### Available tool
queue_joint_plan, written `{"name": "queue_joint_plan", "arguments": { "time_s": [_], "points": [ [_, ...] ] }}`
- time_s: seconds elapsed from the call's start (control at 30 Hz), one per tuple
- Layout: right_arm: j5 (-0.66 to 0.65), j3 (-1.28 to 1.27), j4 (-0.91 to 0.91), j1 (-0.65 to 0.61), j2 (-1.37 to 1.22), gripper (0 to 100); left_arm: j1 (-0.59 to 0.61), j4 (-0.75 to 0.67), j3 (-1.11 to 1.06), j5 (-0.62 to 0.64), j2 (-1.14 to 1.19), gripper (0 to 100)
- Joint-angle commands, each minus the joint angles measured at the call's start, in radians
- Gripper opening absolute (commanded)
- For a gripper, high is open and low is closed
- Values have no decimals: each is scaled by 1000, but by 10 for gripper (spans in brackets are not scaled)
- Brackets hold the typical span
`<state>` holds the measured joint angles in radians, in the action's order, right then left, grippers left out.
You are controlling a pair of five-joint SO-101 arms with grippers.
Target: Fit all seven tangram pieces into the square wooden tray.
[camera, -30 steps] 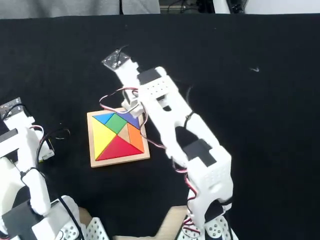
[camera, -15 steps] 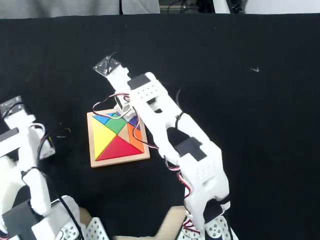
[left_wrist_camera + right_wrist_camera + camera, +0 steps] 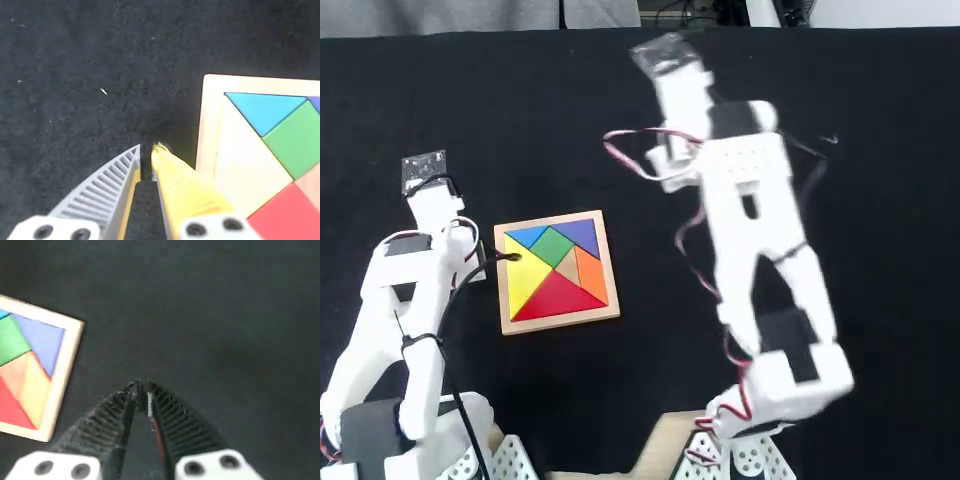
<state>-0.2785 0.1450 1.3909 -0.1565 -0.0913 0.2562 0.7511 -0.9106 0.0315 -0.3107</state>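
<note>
High view, tray: the square wooden tray (image 3: 560,324) lies flat on the black cloth (image 3: 840,280), left of the table's middle, turned slightly askew
High view, pieces: all seven tangram pieces sit inside the tray; blue triangle (image 3: 528,237), green square (image 3: 552,246) and purple triangle (image 3: 582,236) along the far side; yellow triangle (image 3: 525,275) at the left; red triangle (image 3: 560,298) along the near side; orange piece (image 3: 592,275) at the right; a small tan triangle (image 3: 567,268) in the middle
High view, left arm: the left arm (image 3: 410,270) stands left of the tray; the left gripper (image 3: 498,258) is at the tray's left rim, level with the yellow triangle
High view, right arm: the right arm (image 3: 750,220) stands well right of the tray, its far end beyond the tray's far right corner
Left wrist view, claw: the grey and yellow fingers are drawn together to a thin slit with nothing between them; the tips are over bare cloth
Left wrist view, tray: the rim (image 3: 260,84) runs just beside the yellow finger; blue, green, yellow and red pieces show inside
Right wrist view, claw: the right gripper (image 3: 142,386) has its black fingers closed tip to tip, holding nothing, over bare cloth
Right wrist view, tray: the tray's corner with the purple triangle lies off to one side, apart from the tips
</note>
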Motion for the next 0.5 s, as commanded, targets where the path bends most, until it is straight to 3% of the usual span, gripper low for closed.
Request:
{"name": "queue_joint_plan", "arguments": {
  "time_s": [0.0,0.27,0.47],
  "points": [
    [-60,-130,-48,77,165,11,-16,-17,42,-11,11,50],
    [-94,-559,-324,141,384,11,-84,-6,202,34,267,29],
    [-94,-739,-442,138,443,11,-130,69,285,74,301,29]
  ]
}}
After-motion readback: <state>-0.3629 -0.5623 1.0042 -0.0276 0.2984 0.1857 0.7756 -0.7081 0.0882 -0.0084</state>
